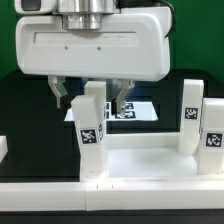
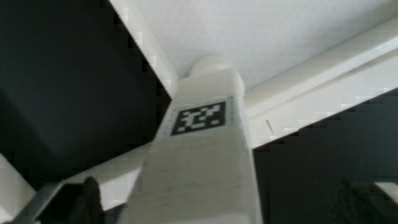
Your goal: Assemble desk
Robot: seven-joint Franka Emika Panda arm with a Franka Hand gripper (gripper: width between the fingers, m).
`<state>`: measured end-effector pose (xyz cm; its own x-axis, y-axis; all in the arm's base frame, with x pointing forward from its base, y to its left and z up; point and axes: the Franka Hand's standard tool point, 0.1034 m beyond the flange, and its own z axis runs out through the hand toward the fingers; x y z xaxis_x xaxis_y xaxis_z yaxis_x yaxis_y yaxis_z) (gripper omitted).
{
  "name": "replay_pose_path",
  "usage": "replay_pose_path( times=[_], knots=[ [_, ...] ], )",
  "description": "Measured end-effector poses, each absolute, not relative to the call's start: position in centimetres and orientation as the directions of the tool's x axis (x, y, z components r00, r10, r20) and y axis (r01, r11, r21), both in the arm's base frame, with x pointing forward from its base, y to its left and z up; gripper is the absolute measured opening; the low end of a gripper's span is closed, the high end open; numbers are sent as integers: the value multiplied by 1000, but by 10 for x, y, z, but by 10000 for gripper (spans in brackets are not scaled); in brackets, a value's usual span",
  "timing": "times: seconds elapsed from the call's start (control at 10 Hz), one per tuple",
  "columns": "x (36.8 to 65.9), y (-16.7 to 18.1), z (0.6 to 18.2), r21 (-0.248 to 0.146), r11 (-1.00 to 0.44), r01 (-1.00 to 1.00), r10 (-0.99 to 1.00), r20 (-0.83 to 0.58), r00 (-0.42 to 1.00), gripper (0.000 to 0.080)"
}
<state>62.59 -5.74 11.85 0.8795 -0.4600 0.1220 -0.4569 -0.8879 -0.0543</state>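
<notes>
The white desk top (image 1: 150, 160) lies flat in the front of the exterior view. A blocky white leg (image 1: 92, 135) with a black-and-white tag stands upright at its near corner on the exterior view's left. My gripper (image 1: 91, 98) hangs over this leg, open, with one finger on each side of the leg's top and a gap at both sides. In the wrist view the leg (image 2: 205, 150) runs between the dark fingers (image 2: 71, 202), and the desk top's rim (image 2: 320, 90) lies beyond it. My gripper (image 2: 222, 208) holds nothing.
Two more tagged legs (image 1: 190, 115) (image 1: 213, 125) stand upright on the desk top at the exterior view's right. The marker board (image 1: 135, 108) lies on the black table behind the gripper. A white block (image 1: 3, 148) shows at the left edge.
</notes>
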Motion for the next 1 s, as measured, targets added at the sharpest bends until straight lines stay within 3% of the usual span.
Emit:
replay_pose_path(
  times=[0.1,0.2,0.3,0.4,0.7,0.9,1.0],
  knots=[
    [626,-57,118,-57,-875,-481,-485,120,866,530],
    [626,-57,118,-57,-876,-480,-483,120,867,530],
    [626,-57,118,-61,-863,-501,-504,119,855,326],
    [626,-57,118,-69,-826,-560,-564,114,818,286],
    [626,-57,118,-90,-694,-714,-720,97,687,286],
    [628,-54,117,-115,-420,-900,-907,53,417,286],
    [628,-50,116,-130,-213,-968,-977,22,212,286]
  ],
)
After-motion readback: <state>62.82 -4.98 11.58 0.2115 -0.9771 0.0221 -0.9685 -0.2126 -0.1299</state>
